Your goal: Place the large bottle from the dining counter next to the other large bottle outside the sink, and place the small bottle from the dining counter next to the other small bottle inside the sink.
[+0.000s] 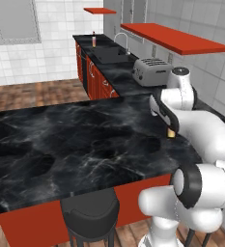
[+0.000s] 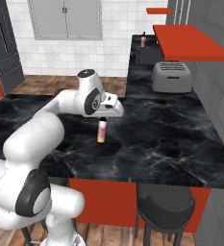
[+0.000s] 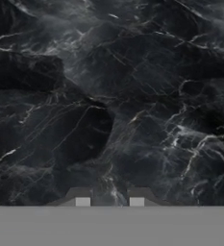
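Note:
My gripper (image 2: 102, 120) is shut on the top of a small-looking pink and orange bottle (image 2: 102, 131), which hangs upright just above the black marble dining counter (image 2: 171, 139). From the left, only the bottle's lower end (image 1: 171, 133) shows under the hand (image 1: 171, 128). I cannot tell whether it is the large or the small one. Far back, another bottle (image 1: 93, 39) (image 2: 143, 40) stands on the counter beside the sink (image 1: 109, 53) (image 2: 144, 55). In the hand view the fingertips (image 3: 82, 196) point down at bare marble.
A silver toaster (image 1: 150, 71) (image 2: 171, 77) stands on the wall counter between me and the sink. A red shelf (image 1: 174, 37) (image 2: 190, 42) overhangs that counter. A dark stool (image 1: 90, 217) (image 2: 165, 209) is tucked under the dining counter's near edge.

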Motion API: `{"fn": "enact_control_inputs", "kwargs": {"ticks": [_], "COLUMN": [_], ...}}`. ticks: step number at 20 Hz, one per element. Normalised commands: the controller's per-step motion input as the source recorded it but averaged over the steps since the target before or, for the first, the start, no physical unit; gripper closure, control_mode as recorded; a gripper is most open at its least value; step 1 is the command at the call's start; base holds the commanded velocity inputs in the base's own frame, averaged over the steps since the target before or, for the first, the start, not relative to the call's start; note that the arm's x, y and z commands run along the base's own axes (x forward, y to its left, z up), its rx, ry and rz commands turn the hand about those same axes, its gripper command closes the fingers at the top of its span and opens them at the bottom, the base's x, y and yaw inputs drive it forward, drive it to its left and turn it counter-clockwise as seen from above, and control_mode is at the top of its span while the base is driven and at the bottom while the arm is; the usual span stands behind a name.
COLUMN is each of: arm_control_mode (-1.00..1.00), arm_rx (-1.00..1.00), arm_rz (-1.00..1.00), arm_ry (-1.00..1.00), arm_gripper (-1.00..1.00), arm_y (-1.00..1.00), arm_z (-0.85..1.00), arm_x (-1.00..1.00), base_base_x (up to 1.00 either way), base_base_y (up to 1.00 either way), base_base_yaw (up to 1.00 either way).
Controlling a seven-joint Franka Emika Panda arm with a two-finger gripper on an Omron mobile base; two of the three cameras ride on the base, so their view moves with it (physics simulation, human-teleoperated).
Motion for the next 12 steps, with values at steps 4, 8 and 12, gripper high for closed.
{"fn": "enact_control_inputs", "kwargs": {"ticks": [4, 8, 12], "arm_control_mode": [-1.00, -1.00, -1.00], "arm_rx": [0.00, -0.03, -0.06], "arm_rz": [0.00, 0.00, 0.00], "arm_ry": [0.00, 0.00, 0.00], "arm_gripper": [1.00, 1.00, 1.00], "arm_y": [0.00, 0.04, 0.10], "arm_z": [0.34, 0.17, 0.05], "arm_x": [-0.53, -0.32, -0.28], "base_base_x": [0.00, 0.00, 0.00], "base_base_y": [0.00, 0.00, 0.00], "base_base_yaw": [0.00, 0.00, 0.00]}}
